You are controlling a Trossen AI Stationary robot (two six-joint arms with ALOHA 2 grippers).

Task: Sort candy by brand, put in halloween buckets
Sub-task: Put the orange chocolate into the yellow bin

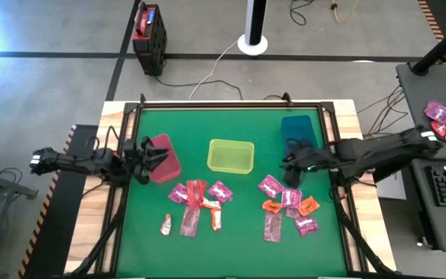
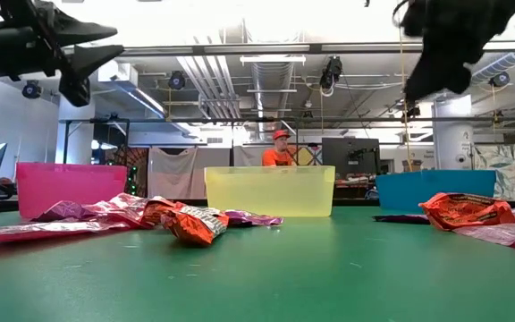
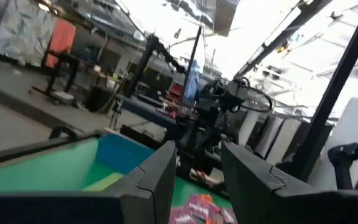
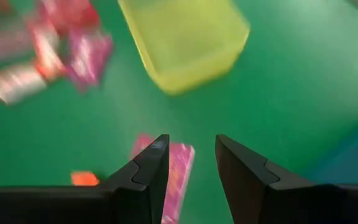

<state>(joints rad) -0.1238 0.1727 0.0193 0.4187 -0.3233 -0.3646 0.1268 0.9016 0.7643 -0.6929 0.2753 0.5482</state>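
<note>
The left hand [image 1: 155,157] hovers over the crimson red plastic bin [image 1: 170,165] at the left of the green counter [image 1: 238,240], its fingers spread and empty. The right hand [image 1: 291,161], fingers also spread and empty, hangs just near of the dark teal-blue bin [image 1: 296,126], above a shiny magenta-pink candy packet [image 4: 178,163]. The translucent yellow-green bin [image 1: 231,156] sits between them, with the other wrapped candy packets [image 1: 198,203] scattered on the near side.

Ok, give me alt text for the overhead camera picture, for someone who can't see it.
Two dark robot arms reach over a green table: the left tool open above a red bin, the right tool open beside a blue bin. A yellow bin sits between, with two clusters of candy in front.
</note>
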